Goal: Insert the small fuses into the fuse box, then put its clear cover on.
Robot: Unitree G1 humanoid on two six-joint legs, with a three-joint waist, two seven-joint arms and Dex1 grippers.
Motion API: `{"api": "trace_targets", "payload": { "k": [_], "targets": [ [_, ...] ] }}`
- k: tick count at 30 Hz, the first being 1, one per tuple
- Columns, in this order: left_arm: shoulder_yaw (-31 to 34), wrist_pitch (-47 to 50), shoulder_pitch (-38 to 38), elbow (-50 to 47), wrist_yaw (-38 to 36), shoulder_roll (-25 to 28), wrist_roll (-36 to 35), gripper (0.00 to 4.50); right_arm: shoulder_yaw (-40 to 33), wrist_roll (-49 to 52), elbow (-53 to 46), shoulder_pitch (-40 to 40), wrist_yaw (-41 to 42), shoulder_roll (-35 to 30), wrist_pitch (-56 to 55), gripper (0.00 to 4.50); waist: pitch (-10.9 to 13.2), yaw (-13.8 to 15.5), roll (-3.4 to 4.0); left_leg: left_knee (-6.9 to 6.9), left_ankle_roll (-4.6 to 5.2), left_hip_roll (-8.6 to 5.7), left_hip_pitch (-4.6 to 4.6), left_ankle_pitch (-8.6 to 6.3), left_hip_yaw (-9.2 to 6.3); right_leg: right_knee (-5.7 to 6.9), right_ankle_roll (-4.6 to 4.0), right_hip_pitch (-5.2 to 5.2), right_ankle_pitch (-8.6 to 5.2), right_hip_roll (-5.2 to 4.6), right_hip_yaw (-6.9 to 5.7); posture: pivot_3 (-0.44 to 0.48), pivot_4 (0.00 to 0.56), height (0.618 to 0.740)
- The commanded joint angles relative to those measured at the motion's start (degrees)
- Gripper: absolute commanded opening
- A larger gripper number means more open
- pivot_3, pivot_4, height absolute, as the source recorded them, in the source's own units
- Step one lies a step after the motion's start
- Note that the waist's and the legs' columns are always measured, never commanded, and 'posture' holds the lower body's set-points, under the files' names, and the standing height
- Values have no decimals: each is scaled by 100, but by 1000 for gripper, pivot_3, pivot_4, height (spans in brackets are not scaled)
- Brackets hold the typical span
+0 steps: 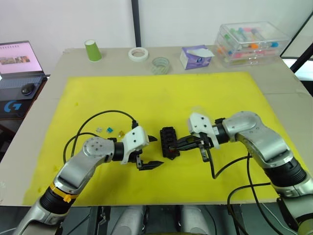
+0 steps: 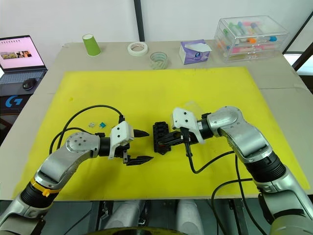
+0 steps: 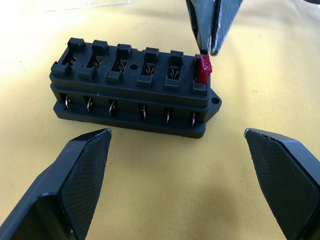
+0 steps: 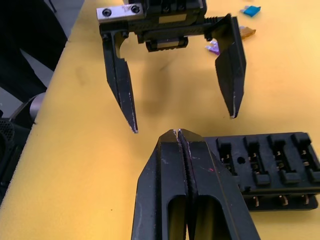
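Red fuse [image 3: 205, 69] sits pinched in our right gripper [image 3: 210, 49], seating into the fuse box's [image 3: 132, 87] end slot. Our left gripper [image 2: 139, 146] waits spread wide beside it, ready to brace.

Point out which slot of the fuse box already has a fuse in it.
The end slot under the right tool: it holds a red fuse. The fuse box's other five slots show bare metal contacts.
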Motion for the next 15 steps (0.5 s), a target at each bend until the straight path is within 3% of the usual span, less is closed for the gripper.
{"api": "trace_targets", "payload": {
  "k": [1,9,12,14,15],
  "targets": [
    [32,-26,-2,-138,-5,-19,-33,4500,-131,-9,-129,-63,28,-98,-89,24,0,0,0,0,0,0,0,0,0,0,0,0,0,0,0,0,150,740],
    [26,-43,8,-136,-22,3,-15,4500,-66,-72,-120,18,48,-130,-119,24,0,-1,0,0,0,0,0,0,0,0,0,0,0,0,0,0,150,740],
    [23,-30,-11,-136,-22,0,-14,4500,-10,-125,-156,77,35,-136,-152,554,0,1,0,0,0,0,0,0,0,0,0,0,0,0,0,0,150,740],
    [25,-24,-12,-140,-26,2,-19,4500,5,-150,-169,89,30,-135,-176,1197,0,-1,0,0,0,0,0,0,0,0,0,0,0,0,0,0,150,740],
    [25,-23,-12,-139,-27,3,-19,4500,4,-150,-170,90,30,-134,-176,1197,0,-1,0,0,0,0,0,0,0,0,0,0,0,0,0,0,150,740]
  ]
}}
